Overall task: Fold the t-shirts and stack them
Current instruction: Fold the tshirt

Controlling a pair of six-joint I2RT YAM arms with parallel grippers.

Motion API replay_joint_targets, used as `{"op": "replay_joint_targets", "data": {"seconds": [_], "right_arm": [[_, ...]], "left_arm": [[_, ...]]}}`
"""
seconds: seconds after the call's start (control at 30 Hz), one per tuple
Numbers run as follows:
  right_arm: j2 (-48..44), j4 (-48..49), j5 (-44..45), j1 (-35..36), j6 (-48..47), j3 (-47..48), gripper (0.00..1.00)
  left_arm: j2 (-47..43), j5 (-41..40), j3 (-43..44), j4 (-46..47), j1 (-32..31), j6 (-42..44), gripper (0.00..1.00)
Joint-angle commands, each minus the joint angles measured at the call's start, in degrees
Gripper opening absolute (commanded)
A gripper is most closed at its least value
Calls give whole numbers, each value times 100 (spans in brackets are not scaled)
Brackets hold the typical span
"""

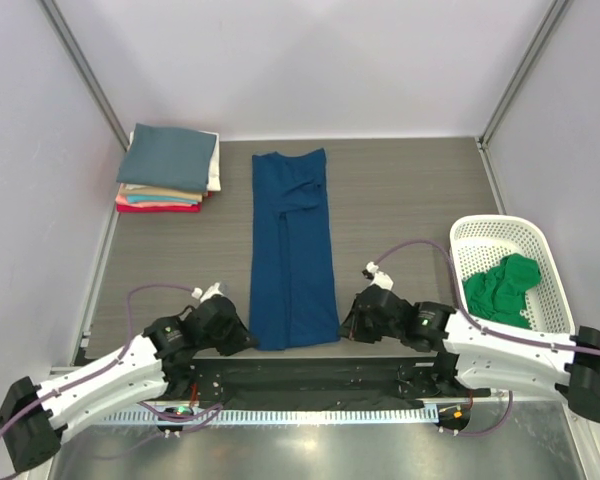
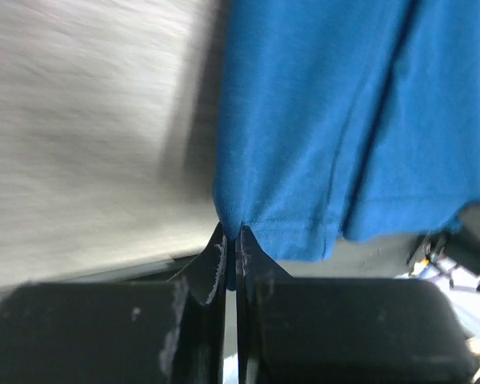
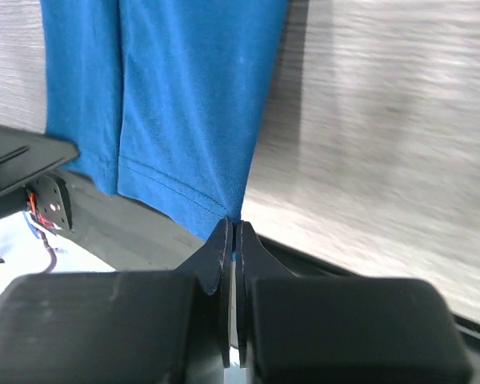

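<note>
The long blue cloth t-shirt (image 1: 293, 250), folded into a narrow strip, lies down the middle of the grey tabletop (image 1: 410, 200), with its hem at the near edge. My left gripper (image 2: 230, 236) is pinched tight on the hem's left corner, and my right gripper (image 3: 230, 228) on its right corner. A stack of folded t-shirts (image 1: 168, 172) sits in the far left corner. A crumpled green t-shirt (image 1: 500, 288) lies in the white plastic mesh basket (image 1: 500, 225) at the right edge.

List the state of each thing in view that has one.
blue t-shirt: folded lengthwise into a strip, lying flat
left gripper: fingers shut on the strip's near left corner
right gripper: fingers shut on its near right corner
stacked t-shirts: folded, piled at far left
basket: upright, at right
green t-shirt: crumpled, unfolded, inside the basket
</note>
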Motion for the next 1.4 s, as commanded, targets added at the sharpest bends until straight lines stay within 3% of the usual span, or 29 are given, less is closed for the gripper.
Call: {"op": "replay_joint_targets", "data": {"seconds": [0.0, 0.17, 0.27, 0.37, 0.53, 0.7, 1.0, 1.37], "right_arm": [[-490, -849, 282, 36, 28, -64, 1], [-518, -1123, 731, -78, -480, 672, 1], [-26, -1282, 916, -429, -1165, 1472, 1], [492, -1264, 618, -1236, -1860, 2070, 1], [1571, -1229, 319, -2370, -2888, 3211, 1], [2558, -1167, 2, -2890, -3531, 4092, 1], [4103, -922, -393, -3496, -3918, 5296, 1], [5387, -710, -1079, -3858, -4103, 6404, 1]], "left_arm": [[103, -604, 542, -245, -529, -364, 0], [788, -1579, 1798, -738, -600, 364, 0], [1412, -2160, 2701, -1116, -530, 960, 0], [1992, -2293, 3545, -1222, -215, 1628, 0], [2818, -1838, 4286, -907, 883, 2650, 0], [3653, -1292, 4926, -449, 1692, 3318, 0], [5375, -641, 5886, -27, 2422, 3749, 0], [6563, -175, 6818, -27, 2959, 3908, 1]]}}
